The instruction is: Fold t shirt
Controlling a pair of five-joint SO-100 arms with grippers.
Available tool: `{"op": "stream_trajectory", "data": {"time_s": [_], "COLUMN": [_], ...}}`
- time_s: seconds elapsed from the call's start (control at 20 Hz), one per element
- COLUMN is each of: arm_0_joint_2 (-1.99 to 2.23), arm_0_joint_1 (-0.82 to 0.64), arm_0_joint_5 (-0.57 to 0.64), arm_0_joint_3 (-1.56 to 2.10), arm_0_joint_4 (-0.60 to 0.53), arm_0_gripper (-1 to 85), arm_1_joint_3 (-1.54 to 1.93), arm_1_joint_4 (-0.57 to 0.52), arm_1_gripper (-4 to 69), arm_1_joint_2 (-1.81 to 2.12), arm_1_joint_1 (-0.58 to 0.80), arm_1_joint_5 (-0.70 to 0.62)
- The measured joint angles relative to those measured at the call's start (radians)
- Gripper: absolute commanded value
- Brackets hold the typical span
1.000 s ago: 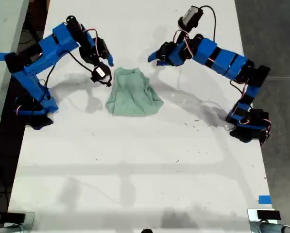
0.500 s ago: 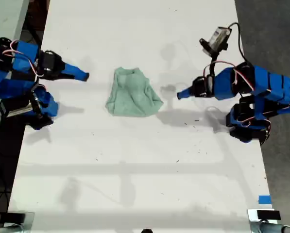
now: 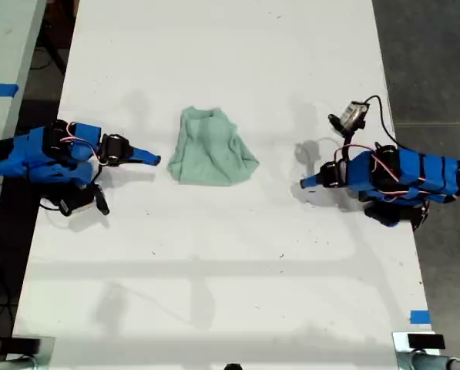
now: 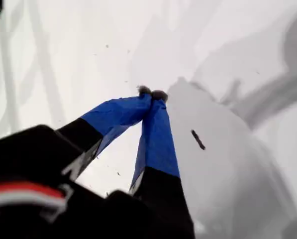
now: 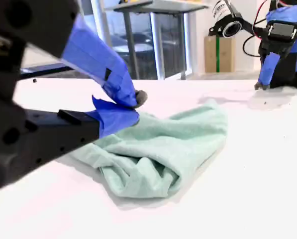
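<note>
The t shirt [image 3: 211, 148] lies bunched on the white worktop [image 3: 230, 254]. My first gripper [image 4: 151, 92] and my second gripper [image 5: 133, 107] are both closed on nothing, clear of the cloth.

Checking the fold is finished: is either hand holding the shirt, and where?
Neither. My first hand and second hand are shut on nothing; the shirt lies free.

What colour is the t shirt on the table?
Pale mint green, plain with no print; the t shirt shows best in the exterior view.
</note>
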Motion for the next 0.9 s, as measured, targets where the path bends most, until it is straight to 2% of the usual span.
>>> {"op": "stream_trajectory", "data": {"time_s": [0.05, 0.2, 0.6, 0.9], "arm_0_joint_2": [0.003, 0.008, 0.008, 0.008], "arm_0_joint_1": [-0.003, -0.003, -0.037, -0.037], "arm_0_joint_5": [-0.009, -0.051, -0.040, -0.012], "arm_0_joint_3": [0.002, 0.014, 0.031, 0.028], "arm_0_joint_4": [0.005, 0.038, 0.038, 0.063], "arm_0_gripper": [-0.2, -0.2, -0.2, -0.2], "arm_1_joint_3": [0.000, 0.000, 0.000, 0.000], "arm_1_joint_4": [0.043, 0.084, 0.179, 0.186], "arm_1_gripper": [-0.5, -0.6, -1.9, -1.9], "arm_1_joint_2": [0.000, 0.003, 0.005, 0.005], "arm_1_joint_1": [0.018, 0.020, 0.025, 0.025], "arm_1_joint_5": [0.014, 0.041, 0.117, 0.118]}}
